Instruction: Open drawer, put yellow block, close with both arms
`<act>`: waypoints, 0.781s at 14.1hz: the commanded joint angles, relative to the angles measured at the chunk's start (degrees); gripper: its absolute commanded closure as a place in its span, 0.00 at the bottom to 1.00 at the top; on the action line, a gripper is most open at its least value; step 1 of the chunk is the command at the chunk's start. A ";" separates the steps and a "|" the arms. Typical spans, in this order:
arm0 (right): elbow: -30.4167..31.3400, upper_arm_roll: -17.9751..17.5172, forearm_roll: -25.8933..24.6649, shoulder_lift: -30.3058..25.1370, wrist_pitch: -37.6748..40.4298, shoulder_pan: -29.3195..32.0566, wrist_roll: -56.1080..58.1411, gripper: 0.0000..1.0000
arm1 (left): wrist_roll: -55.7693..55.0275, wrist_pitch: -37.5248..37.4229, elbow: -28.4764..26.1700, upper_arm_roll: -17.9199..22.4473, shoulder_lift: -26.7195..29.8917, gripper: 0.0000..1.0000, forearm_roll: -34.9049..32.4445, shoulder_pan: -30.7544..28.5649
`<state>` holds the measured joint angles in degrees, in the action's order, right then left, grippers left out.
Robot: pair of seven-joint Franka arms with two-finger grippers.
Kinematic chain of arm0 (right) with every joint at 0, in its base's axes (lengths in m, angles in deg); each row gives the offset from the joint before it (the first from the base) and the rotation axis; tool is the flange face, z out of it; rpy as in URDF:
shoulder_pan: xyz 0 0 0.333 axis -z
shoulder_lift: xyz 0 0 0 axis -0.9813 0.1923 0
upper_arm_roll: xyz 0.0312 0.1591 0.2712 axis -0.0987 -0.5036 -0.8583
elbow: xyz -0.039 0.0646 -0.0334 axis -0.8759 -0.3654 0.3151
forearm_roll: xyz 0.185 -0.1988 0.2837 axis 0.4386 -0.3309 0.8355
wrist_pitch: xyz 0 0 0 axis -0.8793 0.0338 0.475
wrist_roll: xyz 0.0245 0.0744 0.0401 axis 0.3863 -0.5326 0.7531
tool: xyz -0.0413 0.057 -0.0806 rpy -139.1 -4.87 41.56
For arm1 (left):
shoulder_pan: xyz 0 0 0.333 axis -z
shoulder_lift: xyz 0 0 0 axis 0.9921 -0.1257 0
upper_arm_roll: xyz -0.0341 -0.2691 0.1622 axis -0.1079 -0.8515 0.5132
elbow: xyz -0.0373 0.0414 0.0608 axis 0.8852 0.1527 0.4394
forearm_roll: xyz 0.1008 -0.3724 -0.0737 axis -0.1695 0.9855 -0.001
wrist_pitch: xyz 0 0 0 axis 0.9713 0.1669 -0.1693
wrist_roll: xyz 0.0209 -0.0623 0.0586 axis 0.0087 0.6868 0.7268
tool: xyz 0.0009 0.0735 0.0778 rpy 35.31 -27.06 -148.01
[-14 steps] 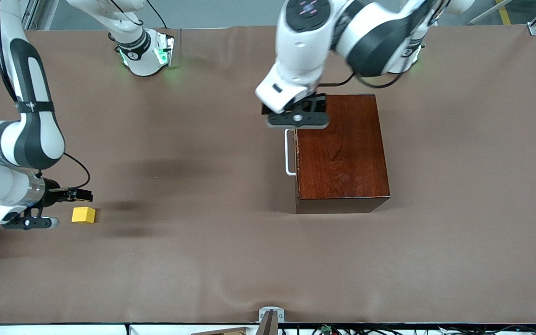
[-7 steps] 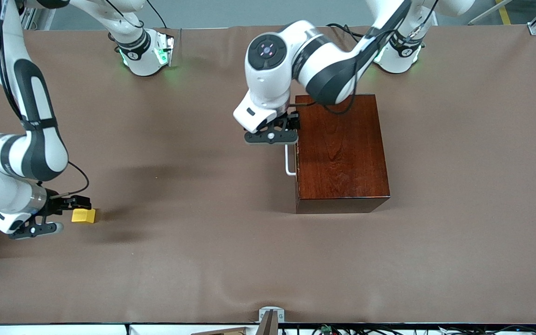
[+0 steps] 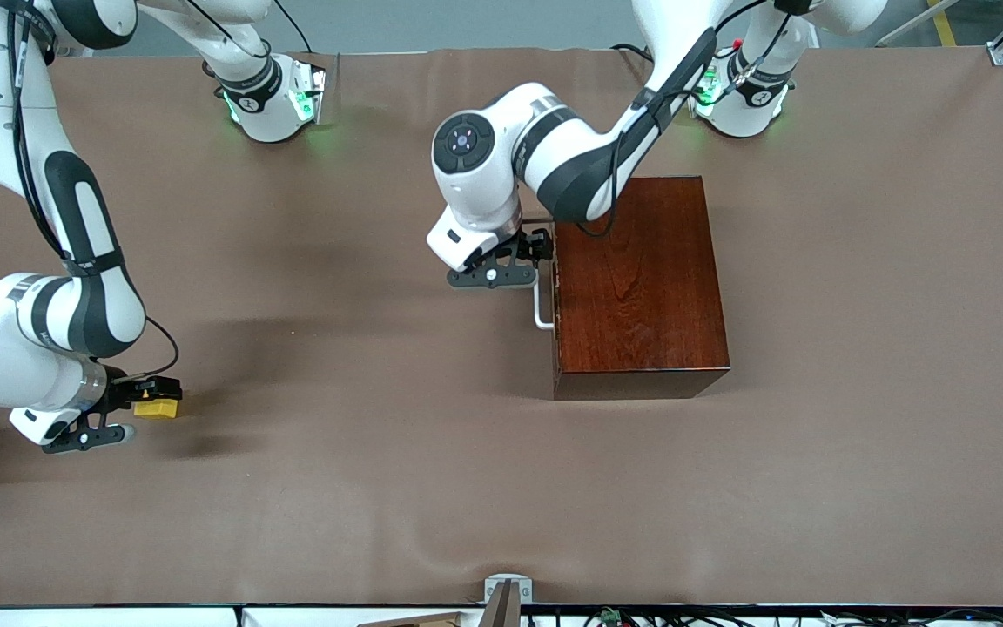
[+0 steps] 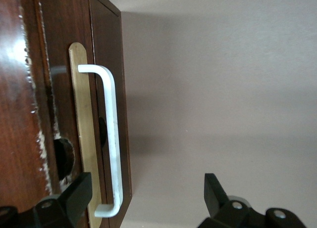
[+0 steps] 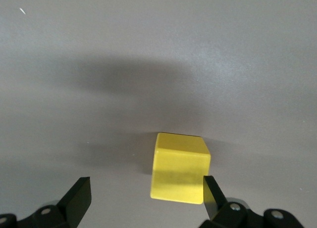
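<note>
Brown cloth covers the table (image 3: 397, 488) from edge to edge, with shallow wrinkles near the rim closest to the front camera and wide bare stretches between the two arms. The dark reddish-brown wooden box (image 3: 641, 287) sits toward the left arm's end of the table, flat on the cloth, its drawer (image 4: 84, 139) pushed fully in so that the dark wood front lies flush with the box face. The white handle (image 3: 541, 305) projects from that face toward the right arm's end, with open cloth in front of it.

The left gripper (image 3: 526, 261) hangs just in front of the drawer face, above the handle's end farther from the front camera. In the left wrist view its fingers (image 4: 74, 198) are spread wide, one against the box face and the other out over bare cloth, with the handle's bar between them and nothing clamped.

The yellow block (image 3: 158, 407) rests on the cloth near the right arm's end of the table, well apart from the box. The right gripper (image 3: 153, 396) is low over it with its jaws fully apart. In the right wrist view the block (image 5: 179, 174) lies between the fingers, off centre: its edge is just beside one fingertip (image 5: 212, 196), while a wide gap of cloth separates it from the other.
</note>
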<state>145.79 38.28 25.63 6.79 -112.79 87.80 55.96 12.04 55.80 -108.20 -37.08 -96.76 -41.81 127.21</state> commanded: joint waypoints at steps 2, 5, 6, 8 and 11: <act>-0.29 -0.75 -0.97 0.83 -2.57 1.84 2.56 0.00 | -0.84 -1.15 1.52 0.48 -2.08 0.00 -3.58 0.57; 2.26 -0.75 -0.97 2.05 -8.97 1.84 2.04 0.00 | -0.84 -1.06 1.52 0.57 -3.40 0.00 -4.29 0.57; 2.70 -0.75 -0.97 2.41 -10.65 1.84 2.03 0.00 | -0.84 -1.06 1.52 0.48 -3.75 0.00 -4.29 0.57; 2.71 -0.66 -0.97 3.20 -11.10 2.19 1.95 0.00 | -0.84 -0.80 1.52 0.48 -4.19 0.00 -4.29 0.57; 2.88 -0.75 -0.79 3.47 -10.41 3.34 1.77 0.70 | -1.01 -0.09 1.52 0.48 -5.07 0.00 -4.29 0.65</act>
<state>148.28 38.56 25.62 10.70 -123.42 89.39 57.88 12.04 55.75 -108.20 -36.84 -100.47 -44.65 127.23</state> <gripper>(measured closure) 0.066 0.000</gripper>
